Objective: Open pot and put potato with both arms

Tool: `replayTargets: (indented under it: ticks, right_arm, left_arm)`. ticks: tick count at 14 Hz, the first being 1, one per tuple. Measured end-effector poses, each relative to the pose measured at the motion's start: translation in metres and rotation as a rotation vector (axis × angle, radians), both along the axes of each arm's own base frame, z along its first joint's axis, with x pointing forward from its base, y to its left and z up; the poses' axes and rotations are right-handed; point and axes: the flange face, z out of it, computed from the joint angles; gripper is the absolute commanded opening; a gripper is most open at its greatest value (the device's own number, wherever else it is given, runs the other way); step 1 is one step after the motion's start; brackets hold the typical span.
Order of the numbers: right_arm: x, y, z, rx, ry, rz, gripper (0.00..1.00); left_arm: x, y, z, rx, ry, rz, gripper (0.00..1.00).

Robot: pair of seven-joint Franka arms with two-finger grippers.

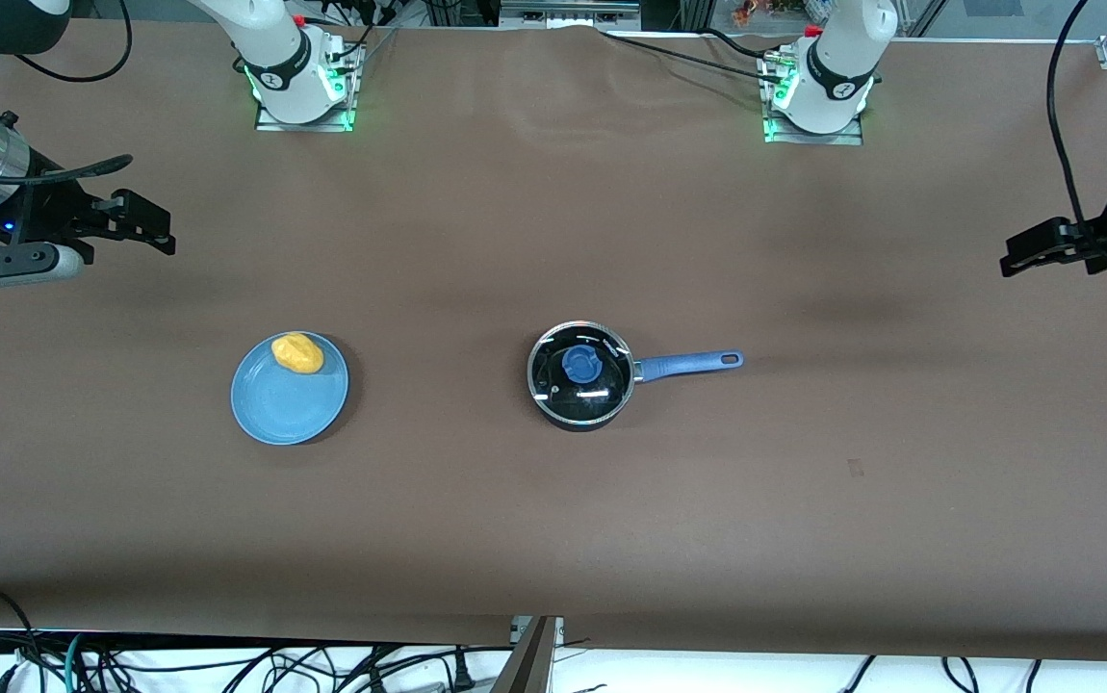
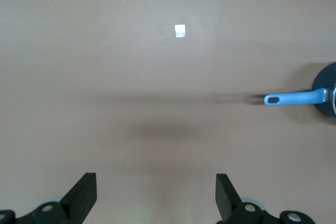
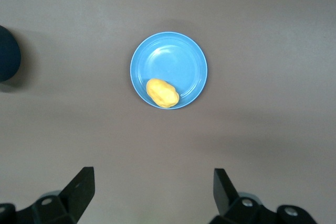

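Front view: pot (image 1: 580, 374), black w/ glass lid and blue knob, sits mid-table, potato (image 1: 297, 353) on blue plate (image 1: 274, 409) toward right arm's end; both grippers hover at table ends, well apart from them. Left wrist view: left gripper (image 2: 156, 190) jaws spread over bare table (image 2: 157, 51), only the pot's blue handle (image 2: 294, 98) and part of its dark body ahead of them, plus a small white tag (image 2: 180, 31). Right wrist view: right gripper (image 3: 153, 187) jaws spread, lumpy yellow potato at plate rim ahead of them.

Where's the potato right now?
The potato lies on the blue plate, at the plate's edge farthest from the front camera, toward the right arm's end of the table from the pot.

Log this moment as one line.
pot: lidded, mid-table | potato: on blue plate | left hand: open, moving over table | right hand: open, waiting over table
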Motion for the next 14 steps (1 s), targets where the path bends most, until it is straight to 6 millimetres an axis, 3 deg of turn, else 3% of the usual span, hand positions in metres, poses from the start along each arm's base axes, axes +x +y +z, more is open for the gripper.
replayTargets:
  ticks: [2,5,8,10,12,14]
  right_arm:
    - [0.000,0.000,0.000,0.000,0.000,0.000,1.00]
    - [0.000,0.000,0.000,0.000,-0.002,-0.001,1.00]
    - [0.001,-0.001,0.000,0.000,-0.005,-0.001,1.00]
    - [0.001,-0.001,0.000,0.000,-0.005,-0.002,1.00]
    - [0.001,0.000,0.000,0.000,-0.005,-0.001,1.00]
    - [0.001,0.000,0.000,0.000,-0.005,-0.001,1.00]
  left_arm:
    - [0.007,-0.035,-0.011,-0.008,-0.022,-0.034,1.00]
    - [0.021,-0.122,-0.046,-0.022,-0.079,0.059,1.00]
    - [0.026,-0.233,-0.102,-0.059,-0.105,0.204,1.00]
    - [0.022,-0.295,-0.148,-0.040,-0.112,0.267,1.00]
    - [0.013,-0.346,-0.187,-0.019,-0.118,0.325,1.00]
    - [0.006,-0.390,-0.212,-0.017,-0.121,0.357,1.00]
